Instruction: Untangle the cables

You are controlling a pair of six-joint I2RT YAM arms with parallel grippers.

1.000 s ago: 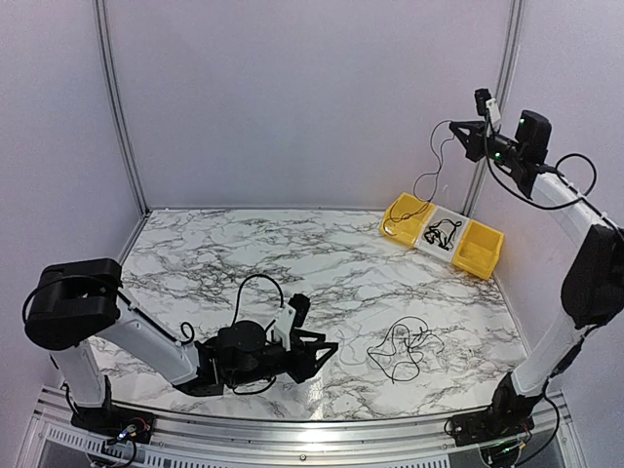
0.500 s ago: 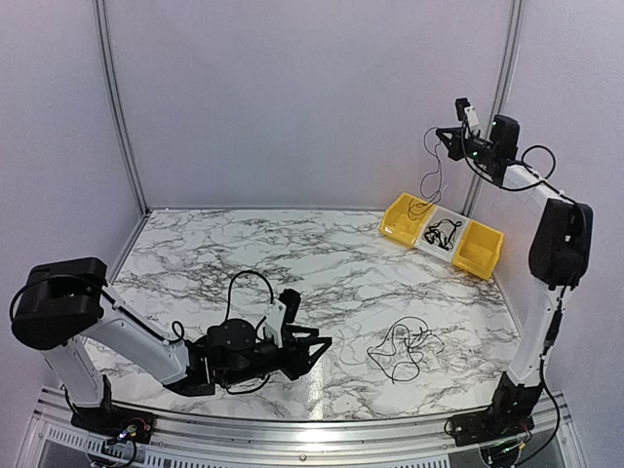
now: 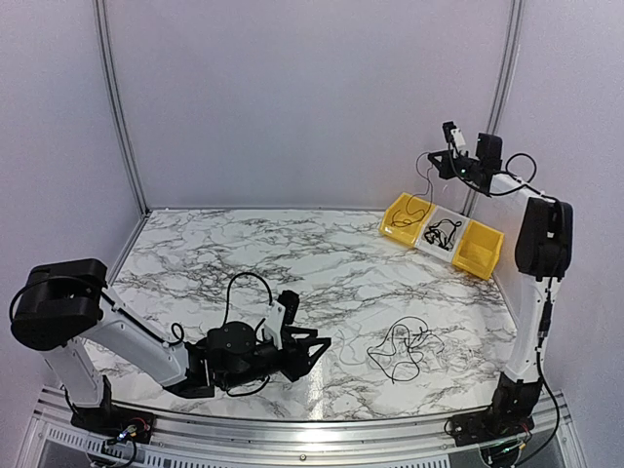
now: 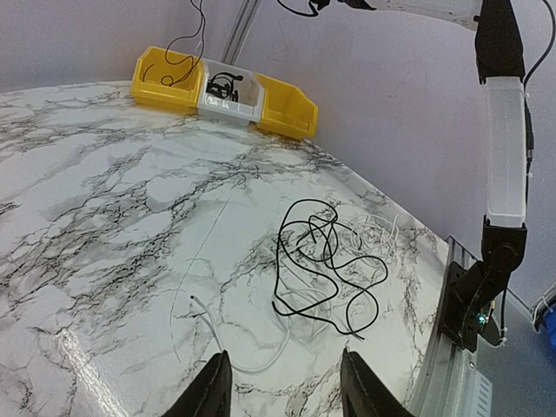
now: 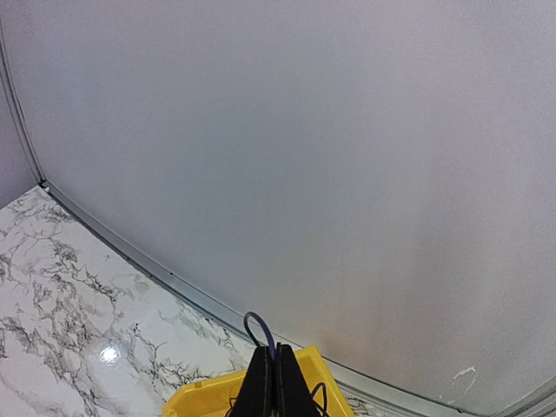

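Marble-patterned table (image 3: 244,253) and plain pale walls fill the scene, with a bin row (image 3: 405,216) of yellow, grey and yellow trays at the far right corner.

High over the left yellow end of the bin row, the right gripper (image 3: 436,158) is clenched on a single strand (image 3: 426,185). This black wire hangs nearly straight down, and its lower end trails into that yellow tray. The right wrist view shows the fingers pressed together with a small loop of wire poking out above them. Another coiled cable (image 3: 441,234) sits in the grey middle tray.

The tangle (image 4: 326,261) lies flat on the marble, well apart from the bin row on its near side. It is a loose clump of black loops with no clear long axis.

The left gripper (image 3: 317,348) sits low over the table, farther from the bin row than the tangle is — its jaws are released and hold nothing. From the left wrist view the tangle is ahead of the jaws and slightly to their right, near but not touching. The left arm is clearly the nearer one, so the next pick from the clump probably falls to it — a short reach forward onto an outer loop.
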